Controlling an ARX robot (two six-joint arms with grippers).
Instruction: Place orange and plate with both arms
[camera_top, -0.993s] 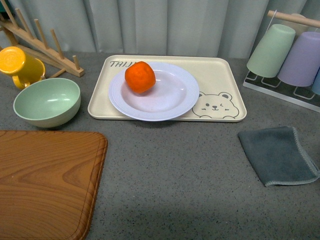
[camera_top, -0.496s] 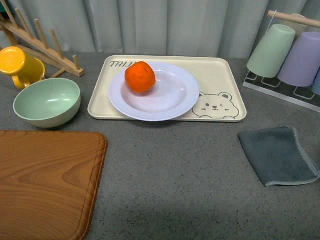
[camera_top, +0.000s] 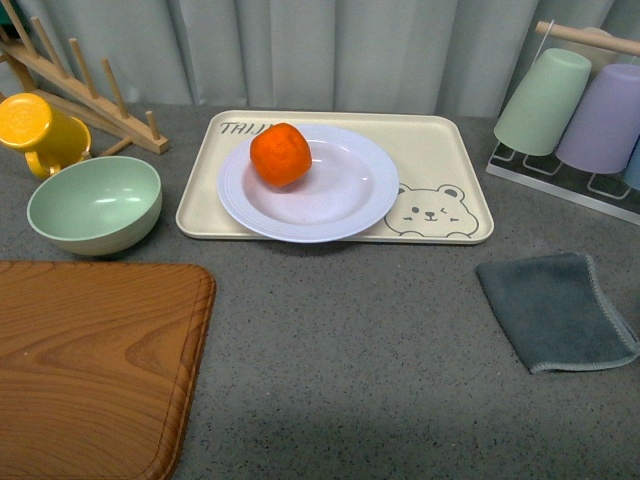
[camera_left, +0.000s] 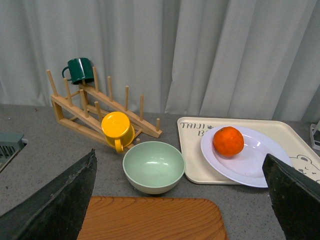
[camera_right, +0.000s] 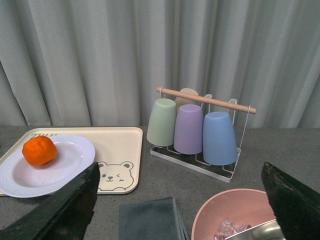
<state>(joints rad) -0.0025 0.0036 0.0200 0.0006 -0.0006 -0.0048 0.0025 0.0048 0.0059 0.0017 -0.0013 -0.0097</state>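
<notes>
Front view is showing neither of my arms. The orange (camera_top: 280, 154) is sitting in the plate (camera_top: 330, 215), toward its far-left side, and the plate is resting on the beige tray (camera_top: 455, 150), its near rim hanging just over the tray's front edge. The mint-green bowl (camera_top: 94, 204) is standing empty to the tray's left, with the yellow mug (camera_top: 38, 130) lying tipped just behind it, against the wooden rack (camera_top: 85, 90).

Writing: black letters reading "TAIJ" are showing on the tray's far-left corner before the plate cuts them off — a winking bear face is printed at the near-right corner.

Textures: the orange's skin is looking dimpled; the plate is white with a smooth, wide rim; the counter is speckled grey. A wood-grain board (camera_top: 95, 365) with rounded corners is lying near-left, and a folded grey cloth (camera_top: 555, 310) near-right. Green, purple and blue cups (camera_right: 188, 129) are hanging upside down on a wire stand with a wooden bar.

Left wrist view: my left gripper's (camera_left: 180, 200) dark fingers (camera_left: 55, 200) are standing spread wide, holding nothing; a dark green mug (camera_left: 80, 70) is perching on the rack.

Right wrist view: my right gripper (camera_right: 180, 205) is likewise spread and empty — a pink bowl (camera_right: 230, 212) is sitting below it, holding something pale I cannot make out.
</notes>
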